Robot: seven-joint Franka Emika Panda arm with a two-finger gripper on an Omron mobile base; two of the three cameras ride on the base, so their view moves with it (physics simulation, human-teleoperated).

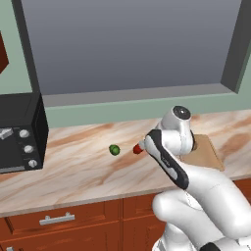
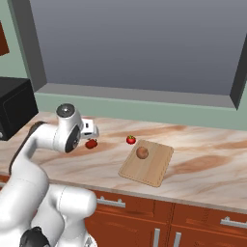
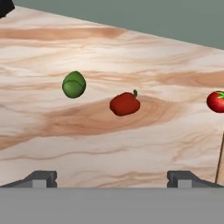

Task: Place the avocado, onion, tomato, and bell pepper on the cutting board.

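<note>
The gripper [image 3: 112,177] is spread wide and empty above the marbled table [image 3: 87,140]. A lumpy bell pepper [image 3: 124,103], smooth avocado [image 3: 74,84] and round tomato [image 3: 217,101] lie there; the onion [image 2: 142,153] rests on the wooden cutting board [image 2: 153,170].

Hand view: bell pepper [image 3: 124,104] lies on the marbled counter [image 3: 87,140], centred between the wide-apart fingertips [image 3: 42,179]. Avocado [image 3: 73,84] to its left, slightly farther. Tomato [image 3: 217,101] at the right edge. Cutting board [image 3: 220,164] edge at lower right.
</note>
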